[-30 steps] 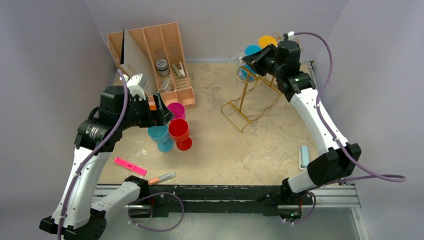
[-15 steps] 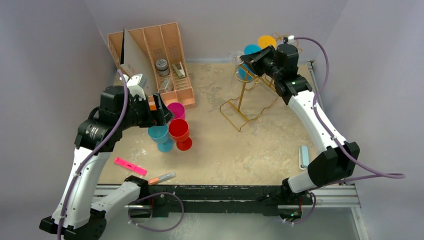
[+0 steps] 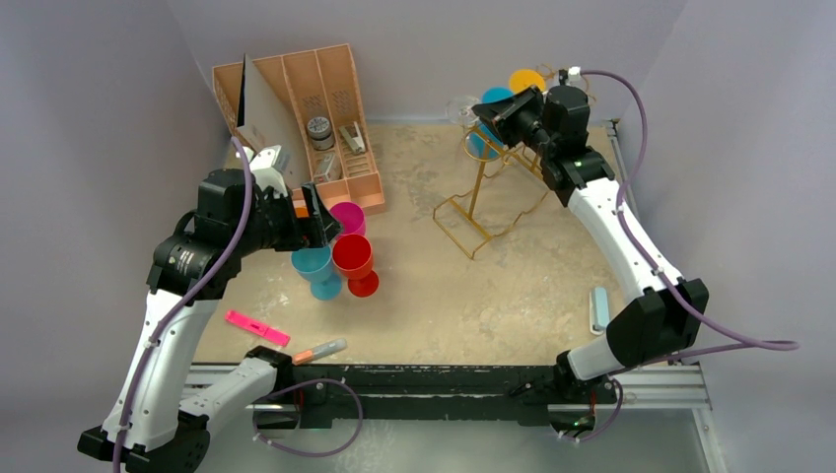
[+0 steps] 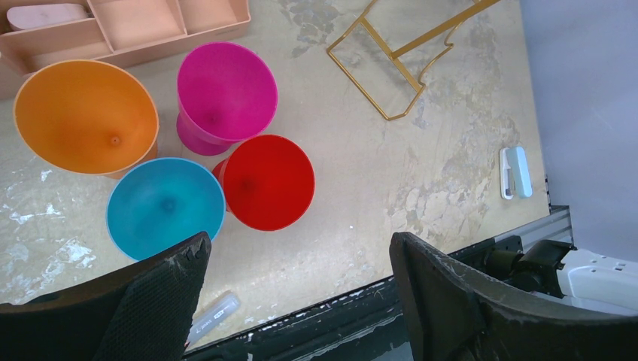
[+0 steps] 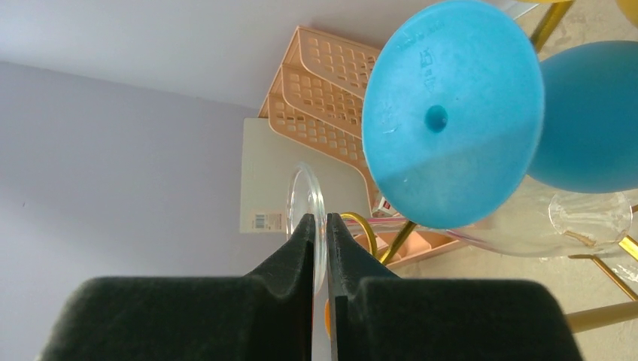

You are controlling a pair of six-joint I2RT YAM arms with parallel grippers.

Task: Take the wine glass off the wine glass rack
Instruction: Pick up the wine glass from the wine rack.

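The gold wire rack [image 3: 488,212] stands at the back right; its base also shows in the left wrist view [image 4: 391,68]. A blue glass [image 3: 490,103] and an orange one [image 3: 525,79] hang upside down from its top arms. My right gripper [image 3: 496,110] is at the rack's top, shut on the thin foot of a clear wine glass [image 5: 307,192], which sits edge-on between the pads of my right gripper [image 5: 320,226]. The blue glass's foot [image 5: 451,113] is just to the right. My left gripper [image 4: 297,301] is open and empty above the cups.
Orange [image 4: 86,116], pink [image 4: 226,94], red [image 4: 267,180] and blue [image 4: 165,207] cups stand together left of centre. A tan slotted organiser [image 3: 315,118] is at the back left. A pink marker [image 3: 256,326], a grey marker [image 3: 320,350] and a pale blue item [image 3: 597,308] lie near the front.
My right gripper has barely moved at the rack's top, still shut on the clear glass's foot. The left arm has not moved.
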